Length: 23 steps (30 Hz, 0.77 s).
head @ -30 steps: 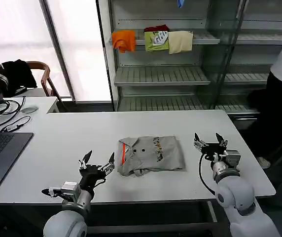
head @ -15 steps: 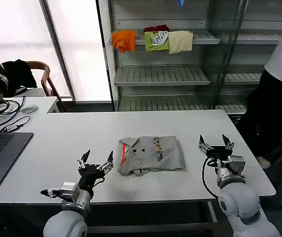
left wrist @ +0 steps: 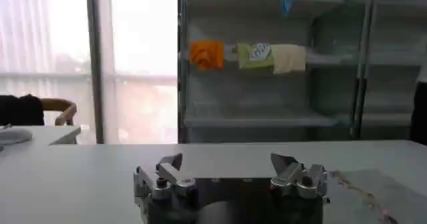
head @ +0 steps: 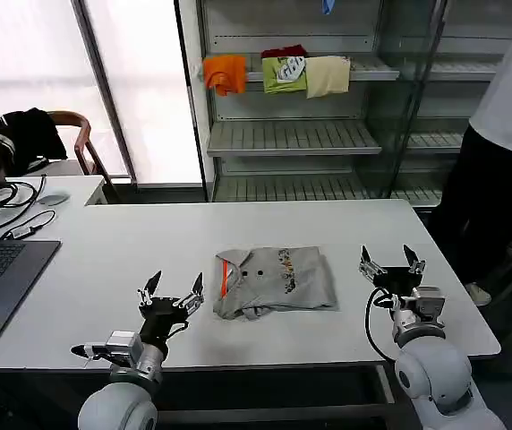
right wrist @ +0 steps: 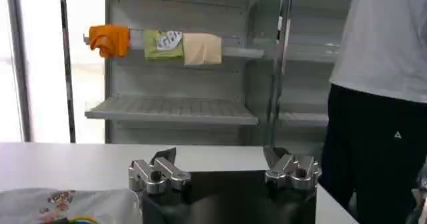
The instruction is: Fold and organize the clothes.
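Both arms have backed off to the near worktop (head: 104, 251) edge. Left gripper (head: 172, 293) and right gripper (head: 391, 261) sit wide open, fingers holding nothing. Shirt (head: 275, 280) lies folded between them, so this fold looks done.

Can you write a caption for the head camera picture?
Folded grey shirt on the white table, with the open left claw and open right claw on either side.

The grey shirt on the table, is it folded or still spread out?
Folded. The grey shirt lies as a compact rectangle on the white table, sleeves tucked in, orange neck strip showing.
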Motion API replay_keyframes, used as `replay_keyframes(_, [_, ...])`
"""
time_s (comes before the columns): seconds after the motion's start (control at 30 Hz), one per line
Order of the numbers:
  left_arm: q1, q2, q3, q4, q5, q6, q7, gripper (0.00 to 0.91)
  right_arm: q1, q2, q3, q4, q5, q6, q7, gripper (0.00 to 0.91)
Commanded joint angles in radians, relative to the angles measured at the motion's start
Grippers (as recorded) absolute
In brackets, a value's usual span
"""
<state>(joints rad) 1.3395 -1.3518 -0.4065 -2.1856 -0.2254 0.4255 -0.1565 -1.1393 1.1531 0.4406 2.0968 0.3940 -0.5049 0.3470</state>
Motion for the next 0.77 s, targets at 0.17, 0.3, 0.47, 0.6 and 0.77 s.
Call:
replay_keyframes(0.17, [0.003,-0.007,-0.002,-0.015,0.039,0.017,0.012,0.907,-0.007,0.002,0.008,0.014,-0.011,0.002,0.001,0.907])
replay_keyframes(0.3, [0.004,-0.010,-0.003,-0.017,0.044,0.018,0.013,0.907,-0.010,0.003,0.008,0.017,-0.013,0.004,0.002,0.907])
replay_keyframes(0.47, [0.009,-0.013,-0.002,-0.017,0.043,0.010,0.012,0.907,-0.012,0.005,0.006,0.020,-0.025,0.012,-0.004,0.907])
replay_keyframes(0.6, [0.008,-0.013,-0.004,-0.017,0.044,0.011,0.010,0.907,-0.010,0.006,0.006,0.018,-0.027,0.016,-0.003,0.907])
replay_keyframes(0.77, [0.009,-0.013,-0.001,-0.015,0.046,0.012,0.012,0.907,-0.012,0.006,0.006,0.019,-0.033,0.018,-0.004,0.907])
